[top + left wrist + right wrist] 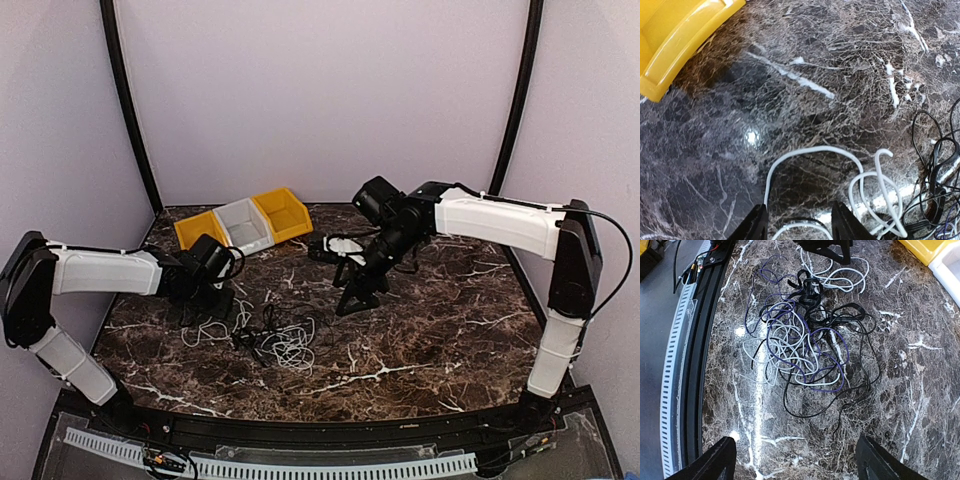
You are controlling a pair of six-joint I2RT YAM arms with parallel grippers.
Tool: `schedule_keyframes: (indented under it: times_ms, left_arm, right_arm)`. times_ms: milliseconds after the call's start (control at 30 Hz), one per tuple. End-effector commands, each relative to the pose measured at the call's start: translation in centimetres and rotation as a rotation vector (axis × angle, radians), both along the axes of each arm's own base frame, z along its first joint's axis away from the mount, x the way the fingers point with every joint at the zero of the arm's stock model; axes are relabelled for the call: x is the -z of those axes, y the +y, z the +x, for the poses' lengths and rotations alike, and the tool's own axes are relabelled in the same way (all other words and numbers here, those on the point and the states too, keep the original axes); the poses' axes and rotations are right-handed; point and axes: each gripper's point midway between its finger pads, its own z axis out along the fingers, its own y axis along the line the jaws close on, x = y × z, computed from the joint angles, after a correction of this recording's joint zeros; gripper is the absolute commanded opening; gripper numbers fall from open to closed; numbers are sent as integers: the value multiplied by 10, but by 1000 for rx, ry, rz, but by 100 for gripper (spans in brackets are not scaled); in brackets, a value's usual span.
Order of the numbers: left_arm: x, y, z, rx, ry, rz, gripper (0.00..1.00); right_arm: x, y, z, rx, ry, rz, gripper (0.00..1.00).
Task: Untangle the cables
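Cables all one knot on counter, nothing separated yet. Left gripper apart, straddling white cable; right gripper wide apart, empty.

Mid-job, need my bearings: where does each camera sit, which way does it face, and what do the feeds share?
Top external: above and behind the bases, looking down over the table; left arm, right arm and the cables show.
Left wrist: on the left arm, low, facing the table; left tool fingertips at the bottom, white loop ahead, yellow bin corner.
Right wrist: on the right arm, higher, looking down on the tangle; right tool fingertips at the bottom.
Shared: all three see the cables.
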Motion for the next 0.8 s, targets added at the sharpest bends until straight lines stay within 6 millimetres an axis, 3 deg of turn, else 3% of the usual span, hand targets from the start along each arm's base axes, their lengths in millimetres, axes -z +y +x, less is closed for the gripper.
schedule_keyframes:
  times_ms: [0,233,467,600,767]
  left_arm:
    - [-3,-6,23,135,-46,92,47]
    - [11,-4,41,174,-61,173,41]
    - [4,-5,49,176,-116,175,5]
    - [-35,3,54,126,-206,176,0]
    - [-126,8,56,80,-370,116,0]
  right_arm:
    - [2,1,-2,-15,13,15,84]
    - [3,0,-4,-21,19,17,84]
    - [5,0,-6,-28,29,18,84]
    - [5,0,-6,-28,30,20,83]
    - [8,0,-7,-29,36,15,83]
